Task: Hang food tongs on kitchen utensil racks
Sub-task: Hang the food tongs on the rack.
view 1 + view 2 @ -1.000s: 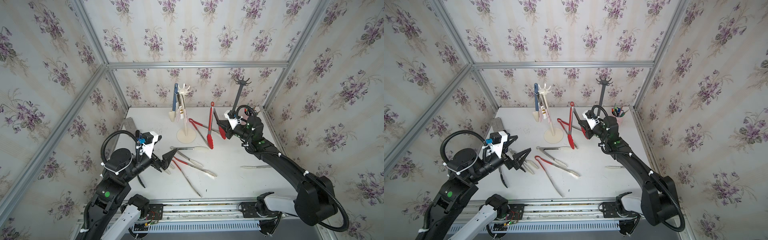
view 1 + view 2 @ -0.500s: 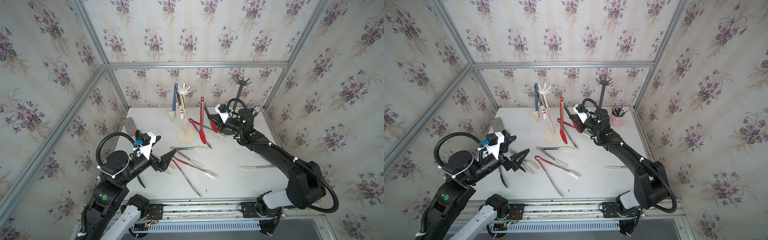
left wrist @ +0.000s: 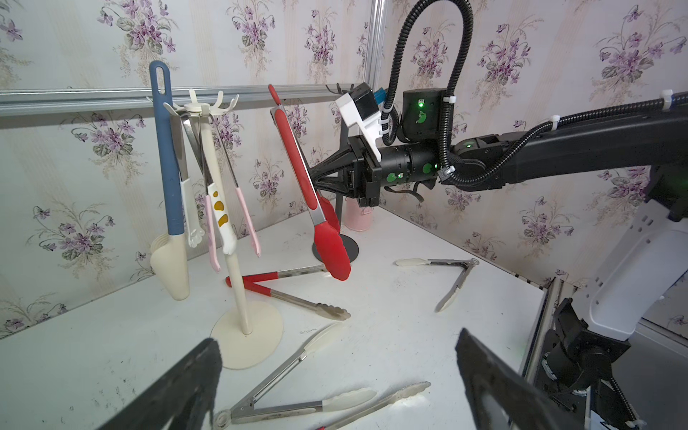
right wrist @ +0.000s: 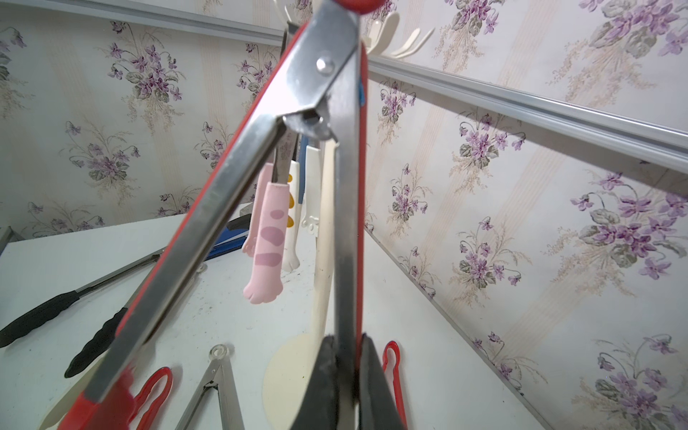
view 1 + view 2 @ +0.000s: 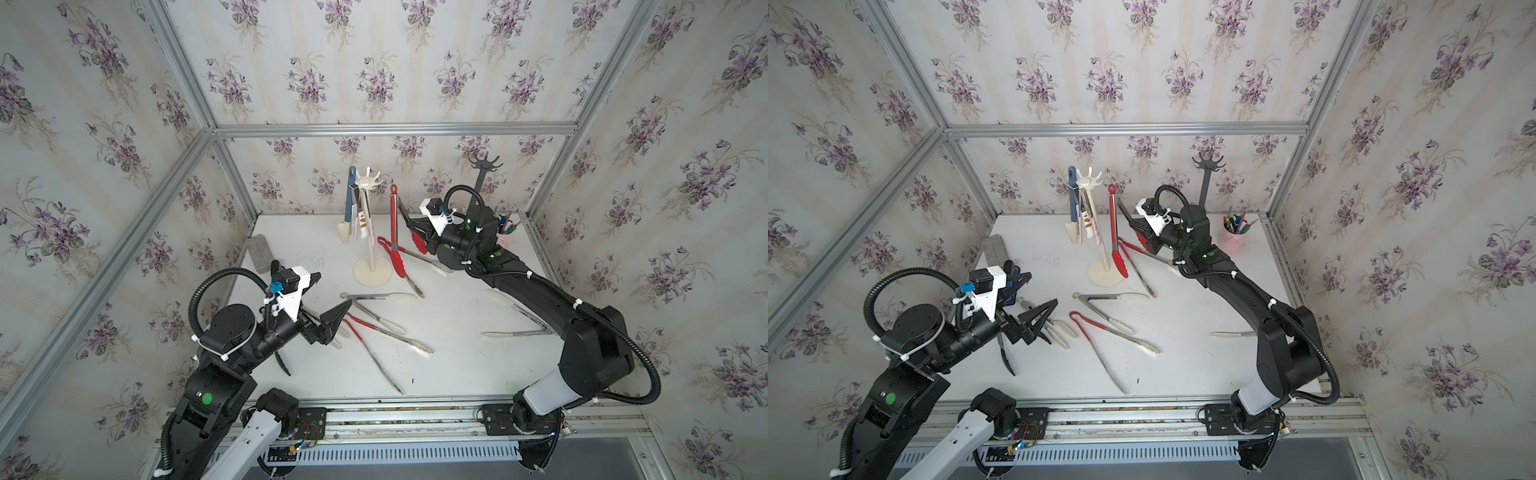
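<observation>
We've swung the red tongs, pinched in the R gripper, over beside the white rack; top loop not hung yet. L gripper: jaws spread, empty.

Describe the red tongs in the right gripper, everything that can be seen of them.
The red tongs have two steel arms backed in red, broad red tips, a riveted hinge and a red hanging loop at the top. They stand nearly upright, loop up, tips down, arms spread in a V. The right gripper is shut on one steel arm partway down; nothing else visibly holds them. They are beside the cream rack, not on a hook yet. Whether the tips touch the table is unclear.
</observation>
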Robot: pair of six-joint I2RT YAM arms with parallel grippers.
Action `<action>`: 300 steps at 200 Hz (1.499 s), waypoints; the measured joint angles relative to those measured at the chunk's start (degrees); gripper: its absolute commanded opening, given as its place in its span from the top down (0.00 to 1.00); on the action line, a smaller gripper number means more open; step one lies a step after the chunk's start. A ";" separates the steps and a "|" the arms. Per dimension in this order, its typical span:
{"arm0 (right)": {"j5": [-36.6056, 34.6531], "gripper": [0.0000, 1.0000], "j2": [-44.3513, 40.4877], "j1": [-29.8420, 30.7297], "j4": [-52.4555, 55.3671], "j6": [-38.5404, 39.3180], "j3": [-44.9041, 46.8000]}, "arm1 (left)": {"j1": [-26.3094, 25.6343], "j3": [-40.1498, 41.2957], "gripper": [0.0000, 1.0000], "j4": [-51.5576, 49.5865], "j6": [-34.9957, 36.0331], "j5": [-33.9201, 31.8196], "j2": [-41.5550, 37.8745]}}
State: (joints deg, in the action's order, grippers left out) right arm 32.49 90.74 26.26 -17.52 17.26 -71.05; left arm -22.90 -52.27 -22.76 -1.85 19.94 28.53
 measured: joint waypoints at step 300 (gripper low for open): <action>0.02 1.00 7.85 3.34 3.43 2.32 -8.83 | -0.02 0.63 0.01 -2.51 0.20 -2.51 -2.97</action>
State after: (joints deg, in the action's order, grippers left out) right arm 32.51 98.59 29.61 -14.09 19.57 -79.88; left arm -22.92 -51.64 -25.28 -1.65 17.43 25.56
